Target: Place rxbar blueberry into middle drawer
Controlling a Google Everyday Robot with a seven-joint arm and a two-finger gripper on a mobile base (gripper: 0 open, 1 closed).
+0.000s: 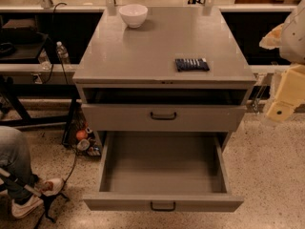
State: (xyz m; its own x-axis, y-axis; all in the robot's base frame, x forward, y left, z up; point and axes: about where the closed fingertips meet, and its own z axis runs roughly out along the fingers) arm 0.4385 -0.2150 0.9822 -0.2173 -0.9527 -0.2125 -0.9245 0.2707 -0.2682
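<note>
The rxbar blueberry (191, 64), a flat dark blue bar, lies on the grey cabinet's top near its front right. The middle drawer (162, 203), the lowest one, is pulled wide open toward me, and its inside looks empty. My gripper (282, 106) is a cream-coloured part at the right edge of the camera view. It hangs beside the cabinet's right side, well above its top, to the right of the bar and apart from it. It holds nothing that I can see.
A white bowl (133, 15) stands at the back left of the cabinet top. The drawer above (163, 117) is closed. A seated person's leg and shoe (24, 194) are at the lower left. Cables and small objects (83, 140) lie on the floor left of the cabinet.
</note>
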